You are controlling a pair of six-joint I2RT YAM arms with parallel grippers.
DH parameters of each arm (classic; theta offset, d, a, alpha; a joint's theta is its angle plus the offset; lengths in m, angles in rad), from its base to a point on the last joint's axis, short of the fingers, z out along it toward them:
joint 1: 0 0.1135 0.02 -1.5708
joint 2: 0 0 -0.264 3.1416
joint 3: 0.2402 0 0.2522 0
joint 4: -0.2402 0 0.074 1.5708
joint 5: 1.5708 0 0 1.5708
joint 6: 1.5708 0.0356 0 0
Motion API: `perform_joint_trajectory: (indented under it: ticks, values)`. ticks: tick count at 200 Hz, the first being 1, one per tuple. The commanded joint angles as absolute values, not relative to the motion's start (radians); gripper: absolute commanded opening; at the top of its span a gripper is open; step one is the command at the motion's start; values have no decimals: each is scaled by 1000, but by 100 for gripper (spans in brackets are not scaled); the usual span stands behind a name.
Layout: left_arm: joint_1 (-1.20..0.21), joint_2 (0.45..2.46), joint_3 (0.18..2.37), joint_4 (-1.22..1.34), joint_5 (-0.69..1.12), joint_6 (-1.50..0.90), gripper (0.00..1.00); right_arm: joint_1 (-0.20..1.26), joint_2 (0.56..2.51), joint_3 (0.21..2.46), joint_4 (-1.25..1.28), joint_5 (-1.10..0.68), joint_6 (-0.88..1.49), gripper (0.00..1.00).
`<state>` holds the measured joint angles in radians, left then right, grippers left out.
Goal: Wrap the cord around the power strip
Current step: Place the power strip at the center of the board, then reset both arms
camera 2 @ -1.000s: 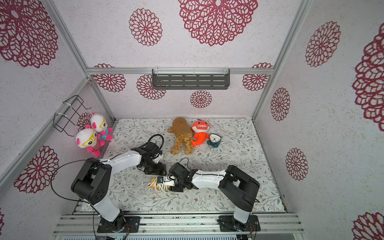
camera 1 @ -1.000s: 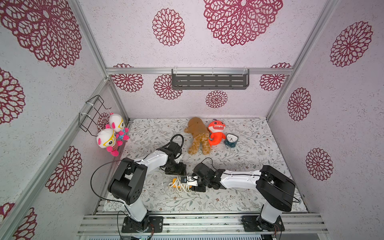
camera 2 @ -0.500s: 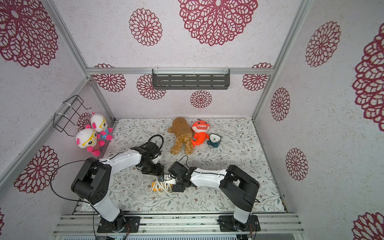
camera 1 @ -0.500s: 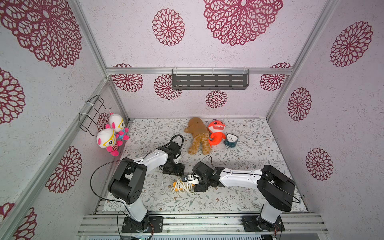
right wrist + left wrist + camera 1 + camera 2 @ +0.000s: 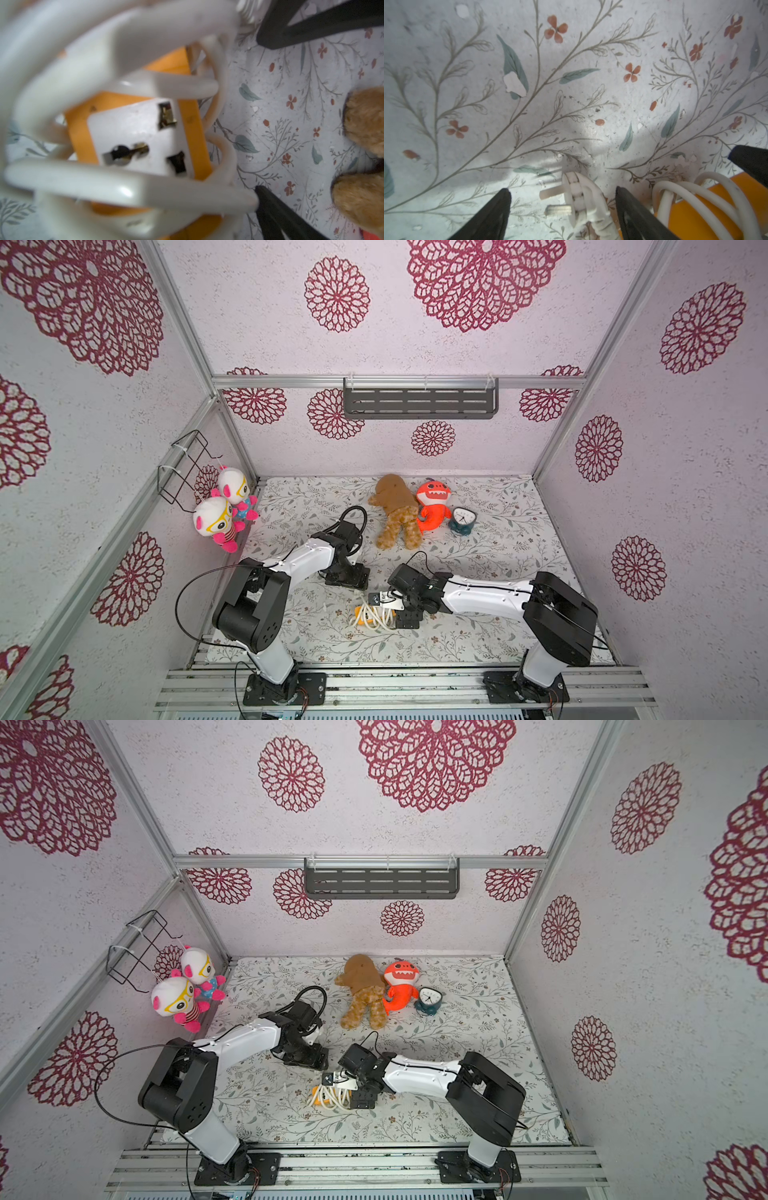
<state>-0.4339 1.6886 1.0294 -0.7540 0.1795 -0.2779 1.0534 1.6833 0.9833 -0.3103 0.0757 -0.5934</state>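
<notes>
The orange-yellow power strip (image 5: 360, 611) (image 5: 318, 1092) lies on the floral mat between the two arms, one white socket face (image 5: 141, 141) upward. Loops of the white cord (image 5: 376, 617) (image 5: 335, 1097) (image 5: 128, 87) (image 5: 699, 193) lie around and over it. My right gripper (image 5: 390, 610) (image 5: 352, 1088) (image 5: 176, 218) stands open astride the strip's right end; both black fingers show, beside blurred cord. My left gripper (image 5: 347, 578) (image 5: 305, 1058) (image 5: 564, 214) hangs open just behind the strip, the cord's plug (image 5: 581, 199) lying loose between its fingers.
A brown plush (image 5: 395, 514) (image 5: 365, 118), an orange shark plush (image 5: 432, 506) and a small clock (image 5: 461, 520) lie toward the back of the mat. Two dolls (image 5: 224, 514) and a wire basket (image 5: 183, 464) hang on the left wall. A grey shelf (image 5: 419, 402) is on the rear wall.
My right gripper's jaws have gone from half open to wide open at the strip. The left arm has hardly moved.
</notes>
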Motion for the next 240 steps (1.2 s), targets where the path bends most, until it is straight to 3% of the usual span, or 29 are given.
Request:
perform_joint_trajectory:
  ticks: [1,125,195,240]
  values:
    - [-440,1653,1031,-748,192,-290,83,1048,1644,974,-347,72,-607,99]
    - [-496,1453,966,-668,92,-315,82,980,1593,927,-251,-114,-641,99]
    - [-493,1400,970,-627,64,-290,82,959,1514,881,-243,-127,-641,99]
    - [-426,1235,911,-515,-86,-276,85,881,1288,759,-172,-121,-515,99]
